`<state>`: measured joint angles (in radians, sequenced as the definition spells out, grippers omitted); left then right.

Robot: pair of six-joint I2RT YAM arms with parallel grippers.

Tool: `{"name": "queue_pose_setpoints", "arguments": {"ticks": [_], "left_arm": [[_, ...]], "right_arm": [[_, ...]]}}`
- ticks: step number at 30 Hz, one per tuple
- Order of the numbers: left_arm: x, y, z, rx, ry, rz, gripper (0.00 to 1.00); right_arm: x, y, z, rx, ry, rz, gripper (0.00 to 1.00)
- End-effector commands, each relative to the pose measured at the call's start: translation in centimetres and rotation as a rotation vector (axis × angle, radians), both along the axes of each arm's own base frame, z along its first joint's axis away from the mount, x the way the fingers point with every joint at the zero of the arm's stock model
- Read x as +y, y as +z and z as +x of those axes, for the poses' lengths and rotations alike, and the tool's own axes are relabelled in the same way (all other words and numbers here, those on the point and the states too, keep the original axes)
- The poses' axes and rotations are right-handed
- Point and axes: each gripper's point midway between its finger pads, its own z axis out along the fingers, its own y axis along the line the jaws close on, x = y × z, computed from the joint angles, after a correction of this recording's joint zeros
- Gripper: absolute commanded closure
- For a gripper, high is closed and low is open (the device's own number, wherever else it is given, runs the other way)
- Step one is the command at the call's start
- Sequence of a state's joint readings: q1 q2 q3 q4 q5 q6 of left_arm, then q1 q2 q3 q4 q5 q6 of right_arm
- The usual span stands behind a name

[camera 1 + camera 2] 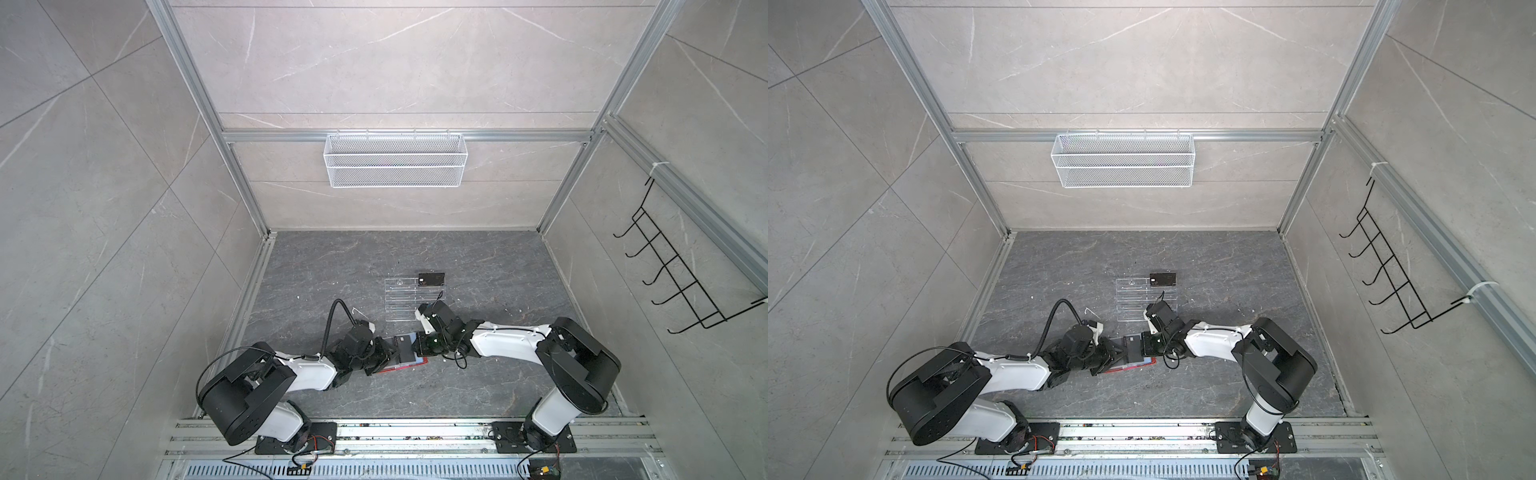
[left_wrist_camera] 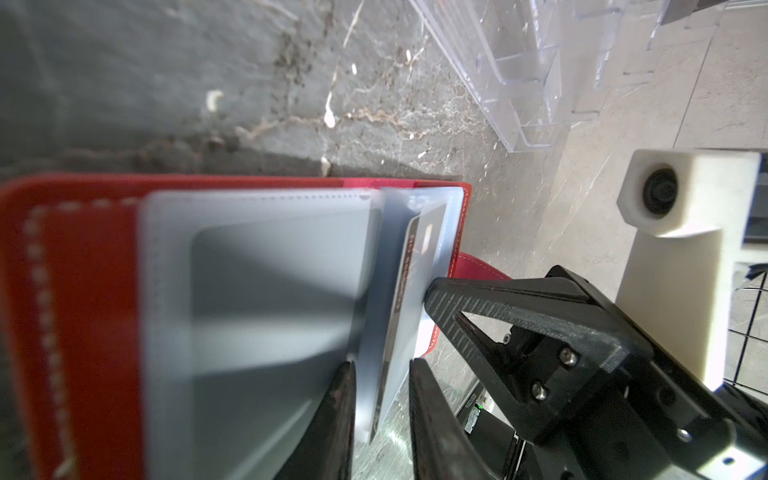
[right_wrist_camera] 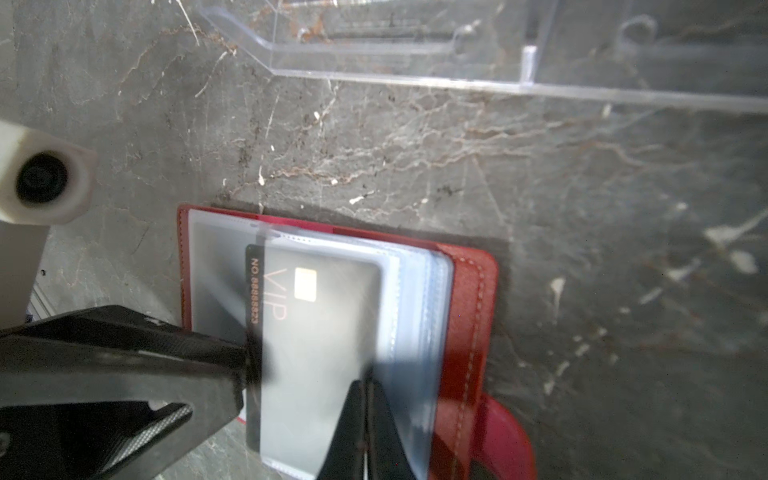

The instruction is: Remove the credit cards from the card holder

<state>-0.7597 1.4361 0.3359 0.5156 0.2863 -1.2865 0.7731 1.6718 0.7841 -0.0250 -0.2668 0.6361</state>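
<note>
— Between left gripper (image 2: 381,368) and right gripper (image 3: 365,384), the card holder (image 3: 465,316) lies open. Progress?
— One black card (image 1: 431,279) out, beyond the right gripper. VIP card (image 3: 316,324) partly out, between left gripper's parted jaws. Right gripper pinches the sleeve (image 3: 409,332).

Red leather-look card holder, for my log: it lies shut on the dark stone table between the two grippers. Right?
Not shut: the right wrist view shows the red leather-look card holder open, clear plastic sleeves exposed, on the dark stone table between the left gripper and right gripper.
</note>
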Motion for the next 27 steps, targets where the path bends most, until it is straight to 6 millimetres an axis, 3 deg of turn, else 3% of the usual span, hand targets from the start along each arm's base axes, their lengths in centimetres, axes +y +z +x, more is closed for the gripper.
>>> {"name": "queue_pose_setpoints", "arguments": {"ticks": [1,5,9,14,19,27], "left_arm": [[0.4,-0.5,-0.3,-0.005,-0.005,0.046,0.74],[0.6,-0.8,-0.3,-0.005,-0.001,0.050,0.74],[-0.5,-0.2,0.4,-0.039,-0.011,-0.004,0.75],[-1.0,-0.3,0.9,-0.048,-0.007,-0.019,0.92],[-0.1,-0.4,0.6,-0.046,0.012,0.002,0.99],[1.3,-0.8,-0.3,-0.037,0.024,0.049,1.00]], "right_arm": [[-1.1,-2.0,-1.7,0.070,0.015,-0.064,0.92],[-1.1,-2.0,-1.8,0.074,0.017,-0.063,0.92],[-1.1,-2.0,-1.8,0.074,0.020,-0.063,0.92],[-1.1,-2.1,-1.9,0.077,0.021,-0.059,0.92],[-1.2,-2.2,-1.9,0.078,0.018,-0.062,0.93],[-1.6,-2.9,-2.2,0.095,0.011,-0.087,0.94]]}}
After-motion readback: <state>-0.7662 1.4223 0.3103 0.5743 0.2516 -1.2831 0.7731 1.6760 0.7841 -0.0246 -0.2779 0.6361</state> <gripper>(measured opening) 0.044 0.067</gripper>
